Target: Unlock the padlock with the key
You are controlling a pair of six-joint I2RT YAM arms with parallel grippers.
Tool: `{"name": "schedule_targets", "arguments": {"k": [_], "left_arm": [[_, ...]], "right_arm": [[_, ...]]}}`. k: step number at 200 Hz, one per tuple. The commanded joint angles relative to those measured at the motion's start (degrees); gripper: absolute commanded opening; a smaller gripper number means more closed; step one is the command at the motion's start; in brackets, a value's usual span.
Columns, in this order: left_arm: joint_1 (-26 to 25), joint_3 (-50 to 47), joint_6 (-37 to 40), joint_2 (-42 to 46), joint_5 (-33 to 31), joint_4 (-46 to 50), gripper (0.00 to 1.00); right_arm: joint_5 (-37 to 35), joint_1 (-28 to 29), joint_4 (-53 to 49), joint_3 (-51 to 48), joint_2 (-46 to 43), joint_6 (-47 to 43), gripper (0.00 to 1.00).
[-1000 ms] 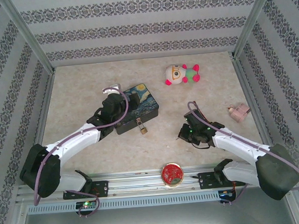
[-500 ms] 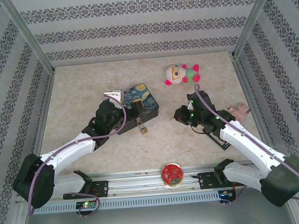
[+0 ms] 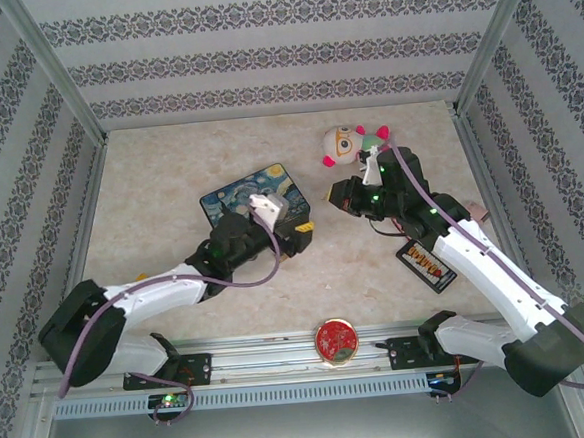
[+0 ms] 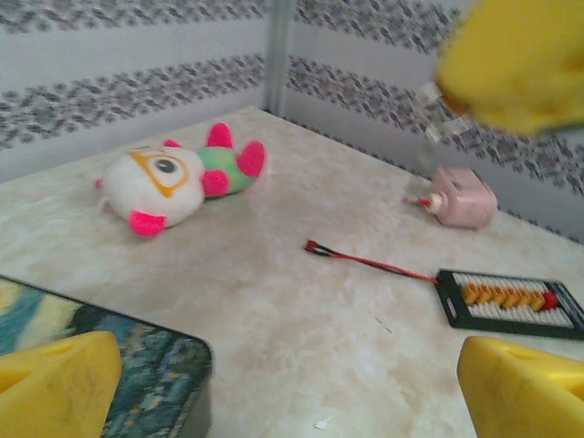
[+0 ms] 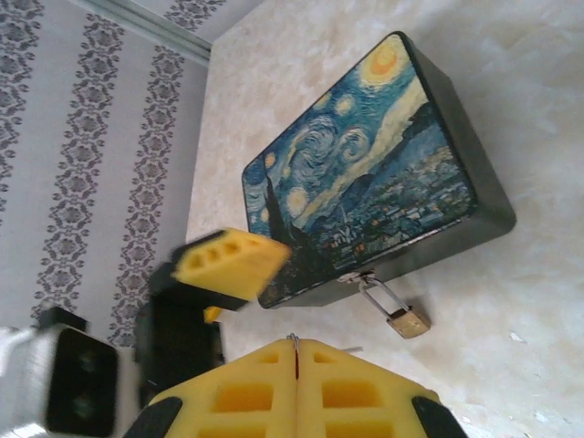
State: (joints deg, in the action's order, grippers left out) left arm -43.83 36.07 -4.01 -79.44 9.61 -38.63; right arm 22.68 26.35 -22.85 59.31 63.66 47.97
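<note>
Padlock [image 5: 402, 318] hangs by its silvery shackle from the hasp on the front wall of the tin [image 5: 365, 173], its brass body lying on the tabletop [image 3: 167, 158] just beside that wall. The right end effector [image 5: 297, 354] hovers near the lock, apart from it, with its yellow fingers pressed together. A thin dark sliver with a small loop at its tip, the key [image 5: 294, 343], shows pinched in the seam between them. The left end effector [image 4: 287, 370] sits at the tin's front right corner with its fingers spread wide and nothing but bare tabletop between them. From its wrist view the tin's painted lid fills the lower left corner. In the top view the left arm reaches in low across the tin's near side, while the right arm stretches over the middle of the tabletop with its wrist to the right of the tin. A plush [image 3: 352, 143] lies on its side towards the back wall, well apart from the tin. A charging board with a red and black cord lies flat to the right, a pink block [image 4: 461, 196] beyond it near the side wall. A red disc [image 3: 337, 340] rests at the near edge between the two arm bases.
</note>
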Motion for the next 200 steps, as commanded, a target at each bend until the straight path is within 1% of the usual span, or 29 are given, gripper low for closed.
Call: {"name": "schedule_targets", "arguments": {"k": [1,13,33,44,54,88,104,132,168,178,200], "left_arm": [[-1.33,2.63,4.55,-4.01,1.63,-8.73,0.89],[-1.43,3.18,4.36,-6.21,2.49,-11.72,0.85],[-1.43,4.38,4.2,-9.05,3.4,-14.99,0.82],[-1.43,4.78,3.96,-10.13,3.66,-16.66,0.76],[-1.43,5.01,3.53,-10.87,3.67,-18.01,0.73],[-1.43,5.89,3.48,-11.8,4.28,-19.46,0.69],[-1.43,6.19,3.48,-11.82,4.06,-19.46,0.65],[-1.43,6.79,3.74,-12.15,3.5,-19.34,0.63],[-1.43,7.52,3.73,-12.93,3.23,-19.77,0.51],[-1.43,7.61,3.75,-13.1,3.24,-19.82,0.49],[-1.43,7.75,3.82,-13.29,3.03,-19.94,0.37]], "right_arm": [[2.46,-0.24,2.39,1.27,0.41,-0.1,0.0],[2.66,-0.25,2.71,0.84,0.33,0.11,0.0],[2.99,-0.25,2.88,0.5,0.14,0.22,0.0],[3.06,-0.25,2.81,0.3,-0.11,0.34,0.0],[3.07,-0.25,2.89,0.11,-0.27,0.34,0.0],[3.17,-0.25,3.38,-0.65,-0.25,0.51,0.0],[3.38,-0.24,3.77,-1.06,-0.07,0.64,0.0],[3.91,-0.18,4.7,-1.55,0.15,1.03,0.0],[3.97,-0.16,4.71,-1.86,0.15,0.91,0.0],[4.02,-0.16,4.71,-1.93,0.23,1.02,0.0],[4.04,-0.16,4.7,-2.09,0.41,1.01,0.0]]}}
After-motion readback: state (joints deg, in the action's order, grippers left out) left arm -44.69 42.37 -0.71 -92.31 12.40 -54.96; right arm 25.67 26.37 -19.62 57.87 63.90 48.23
